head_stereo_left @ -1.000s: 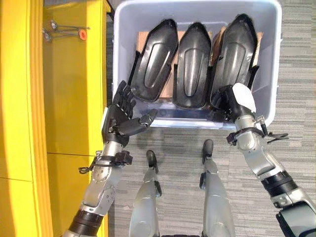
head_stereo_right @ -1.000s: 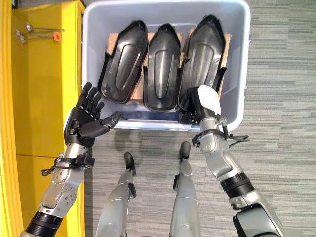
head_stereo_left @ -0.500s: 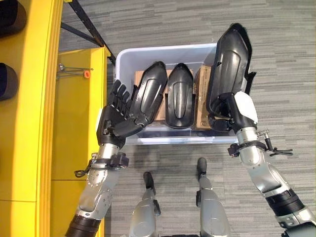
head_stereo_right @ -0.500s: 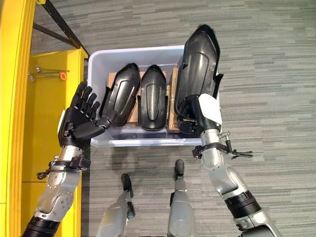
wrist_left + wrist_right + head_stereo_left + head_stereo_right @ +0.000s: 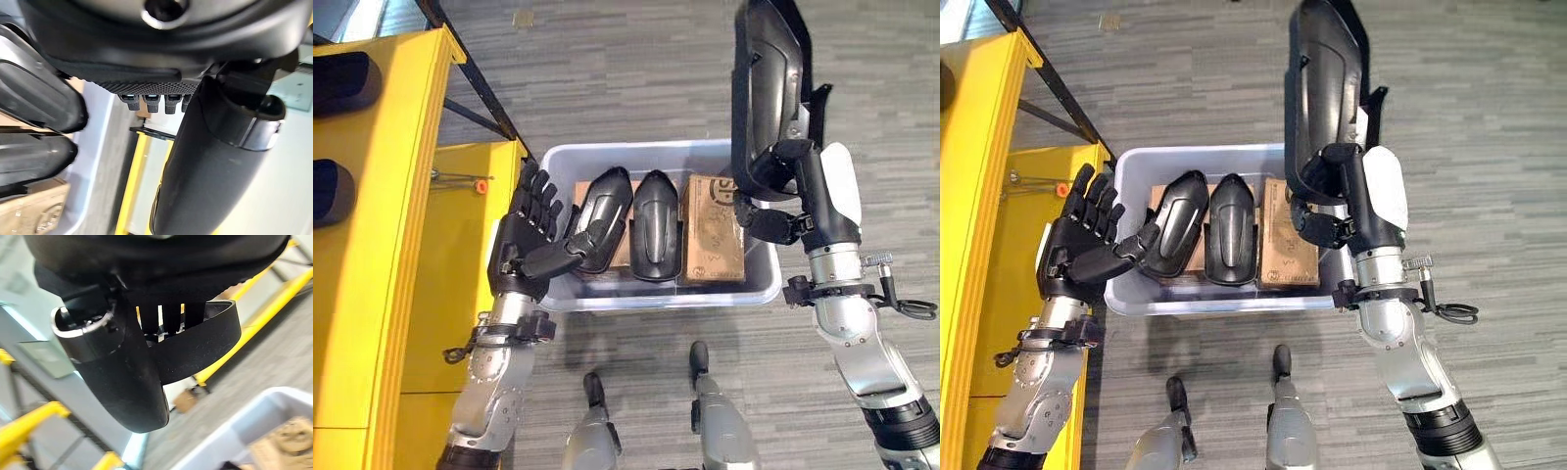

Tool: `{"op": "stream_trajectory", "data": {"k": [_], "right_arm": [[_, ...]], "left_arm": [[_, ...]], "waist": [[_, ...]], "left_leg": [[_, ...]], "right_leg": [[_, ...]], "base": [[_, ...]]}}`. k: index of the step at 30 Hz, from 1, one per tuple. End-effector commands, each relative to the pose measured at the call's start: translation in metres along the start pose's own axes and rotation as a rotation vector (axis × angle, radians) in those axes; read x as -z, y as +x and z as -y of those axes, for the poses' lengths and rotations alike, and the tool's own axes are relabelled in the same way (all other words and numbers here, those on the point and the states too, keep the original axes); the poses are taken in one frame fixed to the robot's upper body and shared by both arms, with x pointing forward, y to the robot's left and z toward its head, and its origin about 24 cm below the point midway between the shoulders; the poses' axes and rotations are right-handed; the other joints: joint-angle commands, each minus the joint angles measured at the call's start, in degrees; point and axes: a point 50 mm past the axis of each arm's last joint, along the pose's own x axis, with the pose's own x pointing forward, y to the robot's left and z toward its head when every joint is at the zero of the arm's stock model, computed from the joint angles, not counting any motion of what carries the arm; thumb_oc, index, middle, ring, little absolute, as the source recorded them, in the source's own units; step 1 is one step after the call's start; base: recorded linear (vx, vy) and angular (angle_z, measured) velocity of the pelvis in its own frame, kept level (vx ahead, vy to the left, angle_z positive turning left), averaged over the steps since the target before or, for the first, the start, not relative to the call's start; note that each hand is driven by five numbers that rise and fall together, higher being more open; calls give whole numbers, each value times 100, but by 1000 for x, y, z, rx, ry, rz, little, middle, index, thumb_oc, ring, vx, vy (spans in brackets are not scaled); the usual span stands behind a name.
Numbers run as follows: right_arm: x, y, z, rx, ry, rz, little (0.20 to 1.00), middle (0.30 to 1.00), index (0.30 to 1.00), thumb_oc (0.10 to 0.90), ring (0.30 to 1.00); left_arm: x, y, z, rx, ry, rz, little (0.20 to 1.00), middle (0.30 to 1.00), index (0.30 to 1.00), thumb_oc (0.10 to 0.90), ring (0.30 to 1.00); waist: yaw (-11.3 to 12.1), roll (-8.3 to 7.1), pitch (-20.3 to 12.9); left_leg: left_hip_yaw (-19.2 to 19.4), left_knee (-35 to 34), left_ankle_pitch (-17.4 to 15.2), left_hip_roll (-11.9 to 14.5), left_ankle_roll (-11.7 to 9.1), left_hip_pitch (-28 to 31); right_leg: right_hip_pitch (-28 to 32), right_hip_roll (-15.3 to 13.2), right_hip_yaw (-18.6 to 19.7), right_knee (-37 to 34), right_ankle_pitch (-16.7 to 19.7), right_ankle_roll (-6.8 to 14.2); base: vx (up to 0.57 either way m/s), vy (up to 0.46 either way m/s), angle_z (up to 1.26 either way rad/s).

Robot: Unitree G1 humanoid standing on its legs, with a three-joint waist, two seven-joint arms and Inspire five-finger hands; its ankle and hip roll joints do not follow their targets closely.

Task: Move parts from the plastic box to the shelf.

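Grey carpet [image 5: 626,88]; yellow shelf [image 5: 372,196] beside plastic box [image 5: 558,294]; cardboard block [image 5: 710,230] inside.

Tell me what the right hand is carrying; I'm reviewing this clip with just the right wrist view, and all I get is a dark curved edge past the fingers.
Observer: The right hand grips a long black moulded part by its lower end, upright, raised above the plastic box.
Operator: Anything left in the box?
Observer: Two more black parts lean side by side in it, next to a brown cardboard block.
Operator: Is the left hand holding one?
Observer: No. The left hand is open, fingers spread, at the box's left rim with nothing in it.
Operator: Where is the shelf?
Observer: The yellow shelf stands at the robot's left, beside the box.
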Motion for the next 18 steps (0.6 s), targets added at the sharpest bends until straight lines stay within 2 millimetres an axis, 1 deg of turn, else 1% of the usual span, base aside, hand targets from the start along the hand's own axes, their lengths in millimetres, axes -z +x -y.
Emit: {"op": "stream_trajectory", "data": {"k": [1, 4, 8, 9, 14, 18], "right_arm": [[-38, 4, 5, 20, 107, 230, 300, 300, 300, 400, 300], [-41, 3, -5, -22, 166, 234, 300, 300, 300, 400, 300], [-41, -4, -10, -36, 195, 222, 300, 300, 300, 400, 300], [-40, -8, -13, -49, 200, 219, 300, 300, 300, 400, 300], [-39, -12, -16, -38, 229, 197, 300, 300, 300, 400, 300], [-38, -15, -17, -26, 264, 171, 300, 300, 300, 400, 300]], "left_arm": [[-13, 0, 12, 70, -27, 92, 1000, 1000, 1000, 900, 1000], [-8, 1, 13, 62, -27, 67, 1000, 1000, 1000, 900, 1000], [-4, -3, 11, 64, -22, 47, 1000, 1000, 1000, 900, 1000], [-2, -6, 10, 81, -21, 27, 1000, 1000, 1000, 900, 1000], [2, -8, 14, 156, -15, -5, 1000, 1000, 1000, 900, 1000], [2, -9, 18, 226, -16, -12, 1000, 1000, 1000, 900, 1000]], "waist": [[125, -18, -1302], [201, -56, -1412], [267, -81, -1501], [305, -84, -1535], [351, -87, -1547], [380, -92, -1574]], "left_leg": [[-227, -44, -236, -118, 164, 75], [-344, -44, -280, -149, 173, 180], [-493, -44, -346, -233, 207, 239], [-580, -44, -378, -286, 237, 269], [-796, -44, -448, -408, 318, 288], [-989, -44, -432, -484, 359, 216]], "right_leg": [[546, -27, 17, 83, -766, 10], [739, -47, -44, 41, -795, 12], [858, -82, -38, 33, -806, 57], [915, -96, 11, 28, -803, 77], [1006, -118, 145, 29, -801, 103], [1005, -119, 261, 28, -758, 132]], "base": [[80, 40, 2], [98, 46, 14], [76, 48, 19], [100, 80, 29], [57, 59, 30], [25, 46, 45]]}}
